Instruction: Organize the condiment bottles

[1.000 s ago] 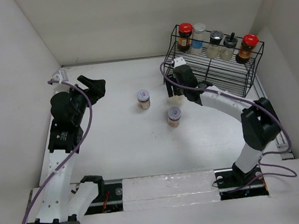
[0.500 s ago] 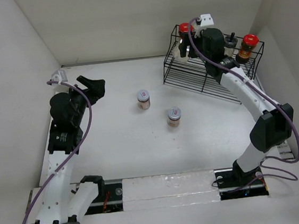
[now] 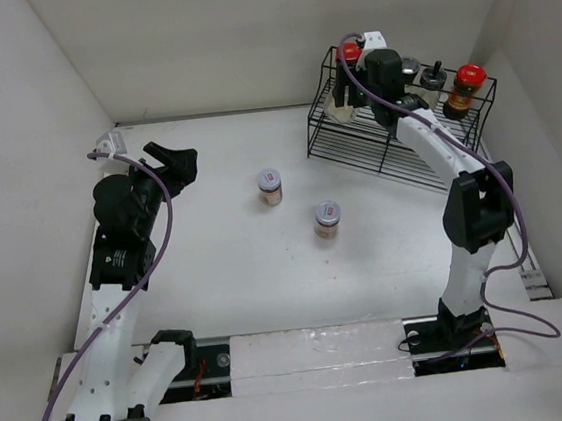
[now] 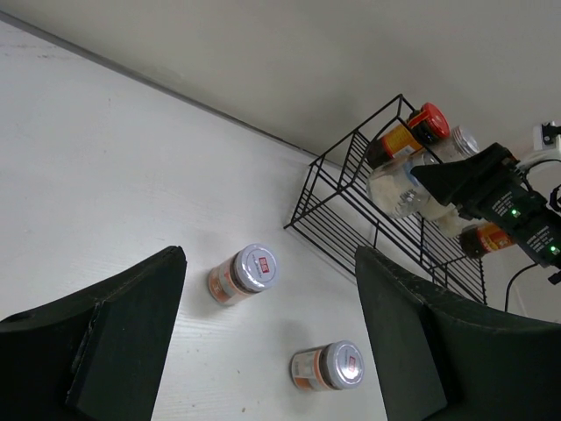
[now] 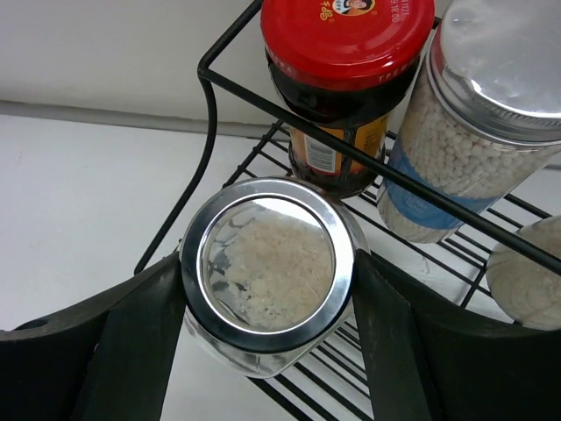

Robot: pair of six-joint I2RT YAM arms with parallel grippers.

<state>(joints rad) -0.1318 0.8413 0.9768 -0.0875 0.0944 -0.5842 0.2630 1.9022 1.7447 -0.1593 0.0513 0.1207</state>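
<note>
— Where do we have the silver-lidded glass jar of pale flakes (image 5: 267,263)?
— Our right hand (image 5: 267,338) is clamped on it at the black wire rack (image 3: 395,143), far right corner of the white counter (image 3: 219,287), beside the red-lidded dark-sauce jar (image 5: 346,96).
— Our left hand (image 4: 272,338)?
— Fingers apart, toward the far left corner.

Right wrist view: top edge crops the red-lidded jar (image 5: 346,53); right edge crops the blue-labelled jar (image 5: 456,114). Overhead, the right arm (image 3: 430,145) masks part of the wire rack (image 3: 349,143).
</note>
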